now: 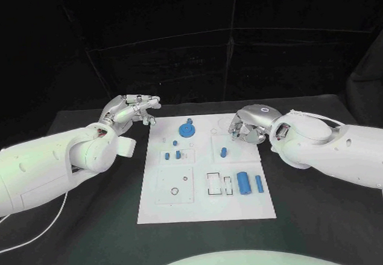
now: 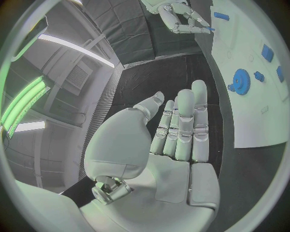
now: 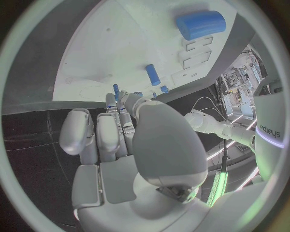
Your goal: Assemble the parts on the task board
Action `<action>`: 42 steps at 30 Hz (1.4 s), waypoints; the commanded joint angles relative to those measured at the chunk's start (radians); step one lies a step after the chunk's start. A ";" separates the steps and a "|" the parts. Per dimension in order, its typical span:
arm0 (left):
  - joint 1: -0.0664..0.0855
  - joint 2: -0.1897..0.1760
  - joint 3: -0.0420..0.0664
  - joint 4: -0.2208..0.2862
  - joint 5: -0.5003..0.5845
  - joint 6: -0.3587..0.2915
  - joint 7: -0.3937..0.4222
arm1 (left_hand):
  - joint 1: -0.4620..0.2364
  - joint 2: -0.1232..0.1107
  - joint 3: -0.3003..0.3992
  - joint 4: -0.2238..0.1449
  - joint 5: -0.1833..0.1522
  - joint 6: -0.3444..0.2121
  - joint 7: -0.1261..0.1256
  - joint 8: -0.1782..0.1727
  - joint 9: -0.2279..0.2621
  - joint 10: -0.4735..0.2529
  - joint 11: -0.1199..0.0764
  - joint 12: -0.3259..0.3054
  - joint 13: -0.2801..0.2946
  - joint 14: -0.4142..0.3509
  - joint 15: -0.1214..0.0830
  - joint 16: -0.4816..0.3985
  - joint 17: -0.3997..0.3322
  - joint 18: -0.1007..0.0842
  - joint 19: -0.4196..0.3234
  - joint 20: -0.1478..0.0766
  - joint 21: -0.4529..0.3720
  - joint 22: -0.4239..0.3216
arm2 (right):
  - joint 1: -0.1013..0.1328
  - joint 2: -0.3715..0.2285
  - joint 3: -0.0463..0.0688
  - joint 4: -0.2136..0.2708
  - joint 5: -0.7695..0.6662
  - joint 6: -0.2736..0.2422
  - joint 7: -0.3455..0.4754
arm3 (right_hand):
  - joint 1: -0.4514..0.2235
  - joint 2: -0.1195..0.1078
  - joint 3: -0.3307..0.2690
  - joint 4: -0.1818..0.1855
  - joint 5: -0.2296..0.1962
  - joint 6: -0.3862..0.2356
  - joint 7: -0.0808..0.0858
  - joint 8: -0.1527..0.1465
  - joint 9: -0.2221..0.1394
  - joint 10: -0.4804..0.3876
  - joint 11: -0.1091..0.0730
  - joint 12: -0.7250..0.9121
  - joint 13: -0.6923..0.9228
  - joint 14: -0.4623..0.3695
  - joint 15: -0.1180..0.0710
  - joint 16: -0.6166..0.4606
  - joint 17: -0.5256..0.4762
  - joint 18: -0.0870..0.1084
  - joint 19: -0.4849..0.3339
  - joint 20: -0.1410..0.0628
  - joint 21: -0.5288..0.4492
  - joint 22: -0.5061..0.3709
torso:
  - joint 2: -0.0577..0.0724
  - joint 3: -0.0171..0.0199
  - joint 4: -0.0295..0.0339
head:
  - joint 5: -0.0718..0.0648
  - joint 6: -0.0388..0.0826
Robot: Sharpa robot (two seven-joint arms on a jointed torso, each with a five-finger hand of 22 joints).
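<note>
The white task board [image 1: 203,180] lies mid-table. On it are a blue gear [image 1: 187,130], small blue pegs [image 1: 171,155], a thick blue cylinder [image 1: 244,182] and a thinner peg [image 1: 259,184] beside it. My right hand [image 1: 248,126] hovers over the board's far right part, thumb and fingertips pinched on a small blue part [image 3: 116,89]; the left wrist view shows that hand [image 2: 181,17] with a blue tip at its fingers. My left hand [image 1: 134,109] is off the board's far left corner, its fingers [image 2: 181,125] partly curled and holding nothing. The gear [image 2: 240,79] lies between my hands.
Black tabletop [image 1: 92,217] surrounds the board on all sides. Rectangular cut-outs [image 1: 214,184] and a round recess [image 1: 175,190] mark the board's near half. White cables trail off the table by both arms.
</note>
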 commanded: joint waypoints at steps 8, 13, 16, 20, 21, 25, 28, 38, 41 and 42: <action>0.001 0.000 0.001 0.007 0.004 0.016 0.010 | 0.004 -0.002 -0.005 0.002 0.002 -0.005 0.004 -0.001 -0.001 -0.007 0.003 0.006 -0.001 -0.006 -0.002 -0.006 -0.001 0.005 -0.001 0.004 -0.005 -0.001 | 0.003 -0.031 0.003 0.139 0.121 -0.120 0.060 | -0.016 -0.006 0.005 -0.011 0.012 0.007 0.002 -0.006 -0.003 0.005 0.001 -0.008 -0.001 0.025 -0.006 0.007 0.001 -0.004 0.007 0.002 0.008 0.005 | 0.000 -0.0017 0.0020 | 0.008 -0.001; 0.001 0.003 0.001 0.011 0.004 0.016 0.011 | 0.004 -0.002 -0.005 0.002 0.002 -0.005 0.004 0.000 -0.001 -0.008 0.003 0.007 -0.001 -0.006 -0.002 -0.006 -0.001 0.005 0.000 0.004 -0.005 -0.001 | 0.003 -0.001 0.003 0.167 0.131 -0.115 0.078 | -0.016 -0.006 0.008 -0.016 0.015 0.005 0.003 -0.008 -0.003 0.003 0.002 -0.009 -0.001 0.025 -0.005 0.007 0.000 -0.004 0.007 0.002 0.009 0.005 | -0.001 -0.0034 0.0055 | 0.018 -0.005; 0.001 0.006 0.001 0.012 0.004 0.016 0.011 | 0.005 -0.002 -0.006 0.002 0.002 -0.006 0.004 0.000 -0.001 -0.009 0.003 0.008 -0.001 -0.006 -0.002 -0.006 -0.002 0.005 0.000 0.004 -0.006 -0.002 | 0.002 0.035 0.003 0.163 0.124 -0.098 0.088 | -0.017 -0.007 0.008 -0.016 0.015 0.005 0.003 -0.008 -0.003 0.003 0.002 -0.010 -0.001 0.025 -0.005 0.008 0.001 -0.004 0.007 0.002 0.009 0.005 | -0.001 -0.0024 0.0041 | 0.033 -0.007; 0.001 0.009 0.001 0.014 0.004 0.016 0.011 | 0.005 -0.002 -0.006 0.002 0.002 -0.006 0.004 0.000 -0.001 -0.009 0.003 0.008 -0.001 -0.006 -0.002 -0.006 -0.002 0.005 0.000 0.004 -0.006 -0.002 | -0.011 0.078 0.002 0.152 0.103 -0.078 0.098 | -0.018 -0.007 0.009 -0.018 0.017 0.004 0.004 -0.009 -0.004 0.002 0.003 -0.011 -0.001 0.025 -0.005 0.008 0.000 -0.004 0.007 0.003 0.009 0.005 | 0.000 -0.0011 0.0056 | 0.049 -0.013; 0.001 0.010 0.001 0.014 0.004 0.016 0.011 | 0.005 -0.002 -0.006 0.002 0.002 -0.006 0.004 0.000 -0.001 -0.009 0.003 0.008 -0.001 -0.006 -0.002 -0.006 -0.002 0.005 0.000 0.004 -0.006 -0.002 | -0.018 0.089 0.002 0.148 0.097 -0.073 0.100 | -0.019 -0.007 0.010 -0.019 0.017 0.003 0.005 -0.010 -0.004 0.001 0.004 -0.011 -0.001 0.025 -0.005 0.008 -0.001 -0.004 0.007 0.003 0.009 0.004 | 0.000 -0.0012 0.0045 | 0.053 -0.014; 0.001 0.012 0.001 0.016 0.004 0.016 0.012 | 0.005 -0.002 -0.007 0.002 0.002 -0.006 0.004 0.000 -0.001 -0.009 0.003 0.008 -0.001 -0.007 -0.002 -0.006 -0.002 0.005 0.000 0.004 -0.007 -0.003 | -0.048 0.133 0.002 0.124 0.069 -0.053 0.107 | -0.019 -0.007 0.011 -0.022 0.019 0.002 0.005 -0.011 -0.004 0.000 0.004 -0.012 -0.001 0.025 -0.004 0.008 0.000 -0.004 0.007 0.003 0.009 0.005 | 0.000 -0.0024 0.0032 | 0.075 -0.022; 0.001 0.013 0.001 0.016 0.004 0.015 0.012 | 0.005 -0.002 -0.007 0.002 0.002 -0.006 0.004 0.000 -0.001 -0.009 0.003 0.008 -0.001 -0.007 -0.002 -0.006 -0.002 0.005 0.000 0.004 -0.007 -0.003 | -0.073 0.165 0.001 0.102 0.050 -0.036 0.108 | -0.019 -0.007 0.012 -0.023 0.020 0.001 0.006 -0.011 -0.004 -0.001 0.004 -0.013 -0.001 0.025 -0.004 0.008 0.000 -0.004 0.007 0.003 0.009 0.005 | 0.001 -0.0016 0.0020 | 0.091 -0.029; 0.002 0.019 0.001 0.018 0.004 0.016 0.012 | 0.005 -0.002 -0.007 0.002 0.002 -0.006 0.004 0.000 -0.001 -0.009 0.003 0.008 -0.001 -0.007 -0.002 -0.006 -0.002 0.005 0.000 0.004 -0.007 -0.003 | -0.110 0.220 0.000 0.056 0.013 0.008 0.103 | -0.022 -0.008 0.012 -0.027 0.022 -0.001 0.007 -0.013 -0.005 -0.003 0.006 -0.015 -0.001 0.025 -0.003 0.008 -0.002 -0.004 0.006 0.004 0.009 0.005 | 0.001 -0.0011 0.0015 | 0.115 -0.041; 0.002 0.019 0.001 0.018 0.004 0.016 0.012 | 0.005 -0.002 -0.007 0.002 0.002 -0.006 0.004 0.000 -0.001 -0.009 0.003 0.008 -0.001 -0.007 -0.002 -0.006 -0.002 0.005 0.000 0.004 -0.007 -0.003 | -0.115 0.228 0.000 0.047 0.005 0.016 0.100 | -0.023 -0.008 0.013 -0.028 0.022 -0.001 0.008 -0.013 -0.005 -0.003 0.006 -0.015 -0.001 0.024 -0.003 0.008 -0.003 -0.004 0.006 0.004 0.009 0.004 | 0.001 -0.0011 0.0015 | 0.120 -0.044; 0.002 0.020 0.001 0.018 0.004 0.016 0.012 | 0.005 -0.002 -0.007 0.002 0.002 -0.006 0.004 0.000 -0.001 -0.009 0.003 0.008 -0.001 -0.007 -0.002 -0.006 -0.002 0.005 0.000 0.004 -0.007 -0.003 | -0.116 0.231 0.000 0.044 0.003 0.019 0.099 | -0.023 -0.008 0.013 -0.028 0.022 -0.001 0.008 -0.013 -0.005 -0.003 0.006 -0.015 -0.001 0.024 -0.003 0.008 -0.003 -0.004 0.006 0.004 0.009 0.004 | 0.001 -0.0012 0.0018 | 0.122 -0.046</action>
